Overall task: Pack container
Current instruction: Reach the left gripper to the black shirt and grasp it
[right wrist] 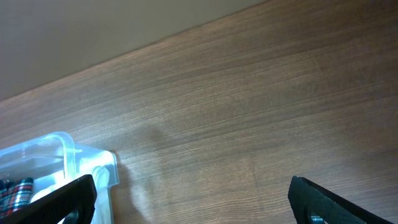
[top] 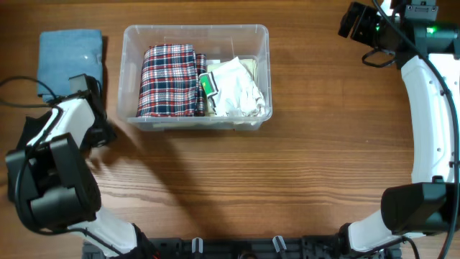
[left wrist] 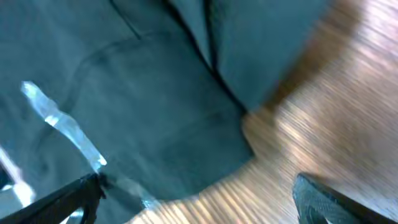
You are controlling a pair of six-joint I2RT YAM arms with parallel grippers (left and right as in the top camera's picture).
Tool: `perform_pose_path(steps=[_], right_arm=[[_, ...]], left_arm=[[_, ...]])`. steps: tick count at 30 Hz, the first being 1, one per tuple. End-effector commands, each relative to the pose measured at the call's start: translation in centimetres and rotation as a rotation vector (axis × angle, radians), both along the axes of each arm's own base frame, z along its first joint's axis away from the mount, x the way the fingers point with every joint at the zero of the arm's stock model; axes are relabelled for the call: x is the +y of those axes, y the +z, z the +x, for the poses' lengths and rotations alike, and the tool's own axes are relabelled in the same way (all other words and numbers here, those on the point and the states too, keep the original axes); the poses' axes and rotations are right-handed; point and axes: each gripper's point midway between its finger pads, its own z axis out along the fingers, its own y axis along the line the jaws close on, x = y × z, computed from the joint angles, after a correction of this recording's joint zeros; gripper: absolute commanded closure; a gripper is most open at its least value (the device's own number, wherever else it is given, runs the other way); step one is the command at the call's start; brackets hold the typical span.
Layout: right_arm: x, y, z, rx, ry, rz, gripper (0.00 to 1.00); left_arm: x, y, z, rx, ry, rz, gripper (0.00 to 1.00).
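The clear plastic container (top: pixel 134 43) stands at the table's upper middle. It holds a folded red plaid cloth (top: pixel 169 80) on the left and a white bundle (top: pixel 237 88) on the right. Its corner shows in the right wrist view (right wrist: pixel 68 158). A folded blue cloth (top: pixel 68 57) lies on the table left of the container; the left wrist view (left wrist: pixel 143 99) shows a separate dark cloth close up and blurred. My left gripper (left wrist: pixel 196 199) is open over the dark cloth's edge. My right gripper (right wrist: pixel 193 202) is open and empty above bare table at the far right.
The wooden table (top: pixel 302 165) runs wide in front of and to the right of the container. The table's far edge shows in the right wrist view (right wrist: pixel 124 53). A green-and-white item (top: pixel 208 84) sits between the plaid cloth and the white bundle.
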Motion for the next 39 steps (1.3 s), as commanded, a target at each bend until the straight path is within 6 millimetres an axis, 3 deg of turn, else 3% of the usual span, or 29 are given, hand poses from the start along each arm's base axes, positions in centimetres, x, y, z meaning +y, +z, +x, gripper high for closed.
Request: perform_pose_path(steps=[1,5,12,15,17,19,23,25,26,27,30,32,36,37,38,39], right_arm=[[0.2,0.4,0.1,-0.012,-0.004,0.015,0.0],[0.2,0.4,0.1,-0.012,-0.004,0.015,0.0],[0.2,0.4,0.1,-0.012,-0.004,0.015,0.0],[0.2,0.4,0.1,-0.012,-0.004,0.015,0.0],[0.2,0.4,0.1,-0.012,-0.004,0.015,0.0],[0.2,0.4,0.1,-0.012,-0.004,0.015,0.0],[0.2,0.4,0.1,-0.012,-0.004,0.015,0.0],[0.2,0.4,0.1,-0.012,-0.004,0.015,0.0],[0.2,0.4,0.1,-0.012,-0.004,0.015,0.0],[0.2,0.4,0.1,-0.012,-0.003,0.015,0.0],[0.2,0.4,0.1,-0.013,-0.004,0.015,0.0],[0.2,0.4,0.1,-0.012,-0.004,0.015,0.0],[0.2,0.4,0.1,-0.012,-0.004,0.015,0.0],[0.2,0.4,0.1,-0.012,-0.004,0.015,0.0],[0.2,0.4,0.1,-0.012,-0.004,0.015,0.0],[0.2,0.4,0.1,-0.012,-0.004,0.015,0.0]], left_arm=[[0.9,-2.5,-0.4,0.044,0.002,0.042,0.0],[2.2,-1.9,0.4,0.016,0.008,0.127,0.0],[3.0,-4.9,-1.5,0.154,0.008,0.172,0.0],[3.5,-5.1,-1.8,0.158,0.026,0.171,0.0],[4.0,-5.1,-2.2,0.154,0.047,0.17,0.15],[4.1,-5.2,-2.4,0.153,0.056,0.164,0.43],[4.0,-5.2,-2.4,0.155,0.054,0.157,0.57],[3.8,-5.2,-2.6,0.164,0.053,0.142,0.82],[3.8,-5.0,-2.7,0.17,0.06,0.14,0.89],[3.5,-4.3,-2.3,0.14,0.105,0.122,0.96],[1.9,-3.0,-0.2,0.088,0.112,-0.031,0.96],[0.5,-1.0,1.7,0.039,0.114,-0.146,0.96],[-1.0,6.0,4.9,-0.085,0.095,-0.272,0.96],[-1.6,10.9,5.7,-0.179,0.069,-0.293,0.96],[-2.6,13.5,6.1,-0.237,0.006,-0.332,0.96],[-3.1,14.7,6.2,-0.269,-0.018,-0.347,0.96]])
